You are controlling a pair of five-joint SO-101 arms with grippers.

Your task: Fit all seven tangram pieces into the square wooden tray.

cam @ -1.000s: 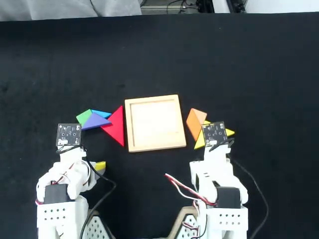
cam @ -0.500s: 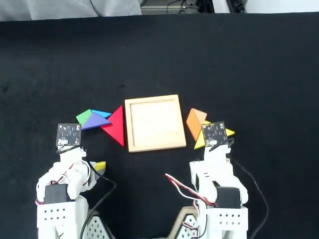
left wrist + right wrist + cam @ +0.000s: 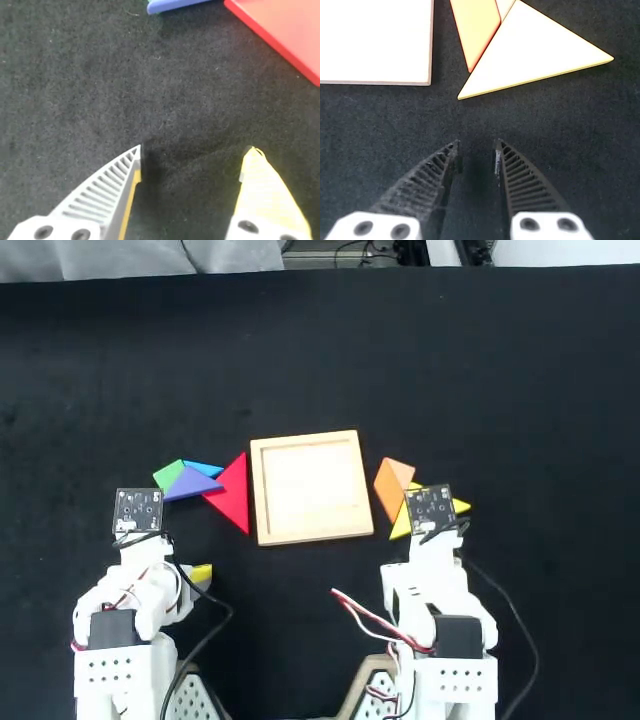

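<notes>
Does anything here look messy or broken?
Nothing looks broken. The tray is empty; beside it lie two untidy heaps: green, blue, purple and red bunched on one side, orange and yellow on the other.

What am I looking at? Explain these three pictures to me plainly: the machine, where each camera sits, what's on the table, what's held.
These are two small robot arms side by side at a black table. The high view comes from a fixed camera looking down, with the left arm and right arm at the near edge. The other two pictures come from a camera on each wrist, looking past that arm's own fingers. The left gripper is wide open above bare cloth, and the right gripper is slightly open. Neither holds anything. In the middle lies an empty square wooden tray. On the left arm's side of it lie a red triangle, a purple piece, a green piece and a blue piece. On the right arm's side lie an orange piece and a yellow triangle.
</notes>
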